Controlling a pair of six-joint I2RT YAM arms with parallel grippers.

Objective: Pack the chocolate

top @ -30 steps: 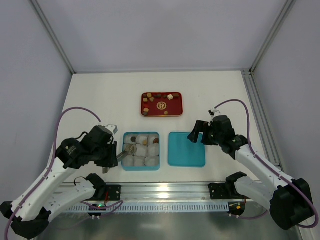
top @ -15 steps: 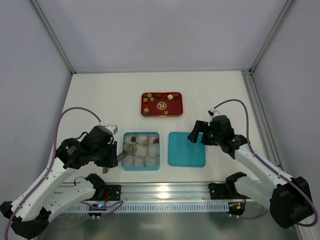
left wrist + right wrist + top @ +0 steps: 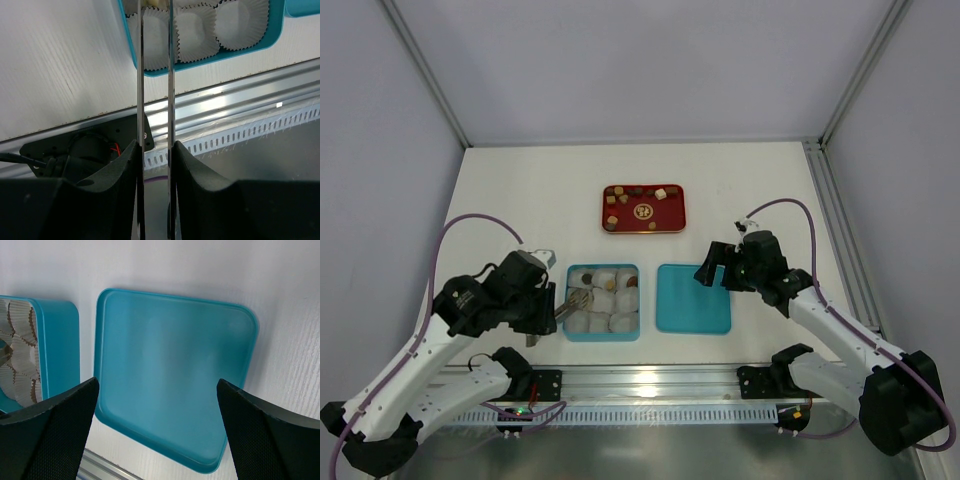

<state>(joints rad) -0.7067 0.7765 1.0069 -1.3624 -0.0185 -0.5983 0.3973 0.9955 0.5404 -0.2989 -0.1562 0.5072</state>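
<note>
Near the table's (image 3: 520, 200) front edge, a square teal plastic box (image 3: 603, 336) sits w/ white crinkled paper cups (image 3: 196, 30) inside; a couple of cups in its back row hold chocolate (image 3: 632, 283), dark brown; most of the tiny pieces, brown, tan & cream, lie on the red rounded-rectangle tray (image 3: 666, 216) further back, well apart from the box; the left gripper (image 3: 582, 298) reaches in over the box's left side, holding metal tongs, their long thin arms parallel w/ only a narrow gap; a cream bit shows btwn them at the wrist view's top edge, but can't tell whether it's gripped; a flat teal lid (image 3: 170, 370) lies just right of the box, not touching it; the right gripper (image 3: 713, 268) hovers above the lid's back edge, jaws spread wide, nothing btwn them
</note>
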